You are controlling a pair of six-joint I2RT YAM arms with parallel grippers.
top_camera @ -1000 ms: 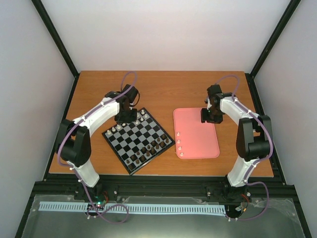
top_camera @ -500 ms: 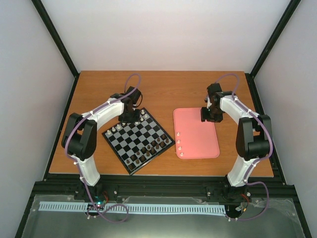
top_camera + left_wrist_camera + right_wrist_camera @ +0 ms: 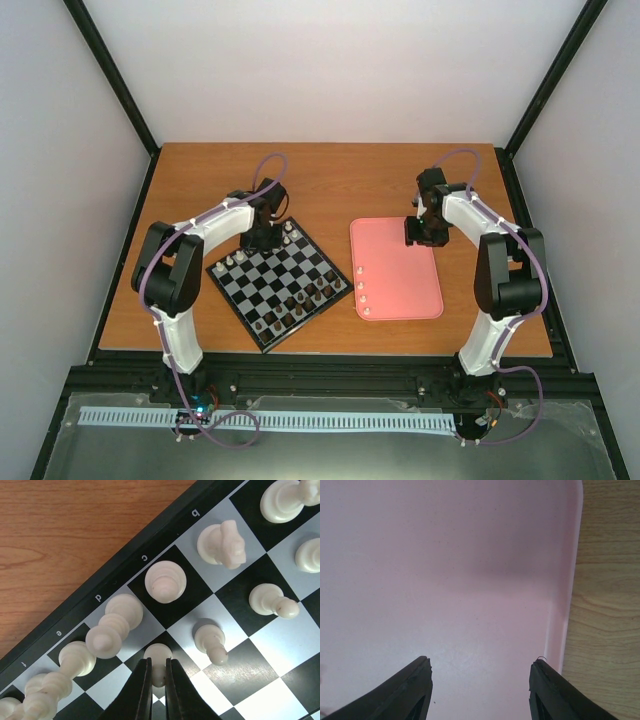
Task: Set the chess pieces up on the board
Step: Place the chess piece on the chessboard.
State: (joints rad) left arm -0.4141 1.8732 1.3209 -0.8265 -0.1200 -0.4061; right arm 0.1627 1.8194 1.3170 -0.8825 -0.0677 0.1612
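The board [image 3: 276,277] lies left of centre, turned like a diamond. My left gripper [image 3: 263,238] hangs over its far-left edge. In the left wrist view it [image 3: 158,669] is shut on a cream-white pawn [image 3: 158,656], whose base is at a black square just inside the back row. Other white chess pieces stand around it: a round-topped one [image 3: 165,581] on c, a knight [image 3: 222,544] on b, and a pawn [image 3: 214,640] one square to the right. My right gripper [image 3: 420,238] [image 3: 480,672] is open with nothing in it, low over the pink tray [image 3: 470,580].
Several white pieces [image 3: 364,290] stand in a line along the left side of the pink tray [image 3: 405,275]. Dark brown pieces [image 3: 295,303] fill the board's near-right rows. The tray's raised rim [image 3: 572,580] and bare wood lie right of my right fingers.
The left arm's elbow has swung right and closer to the board, and its gripper has shifted a little right along the far-left edge, still shut. The right arm has not moved.
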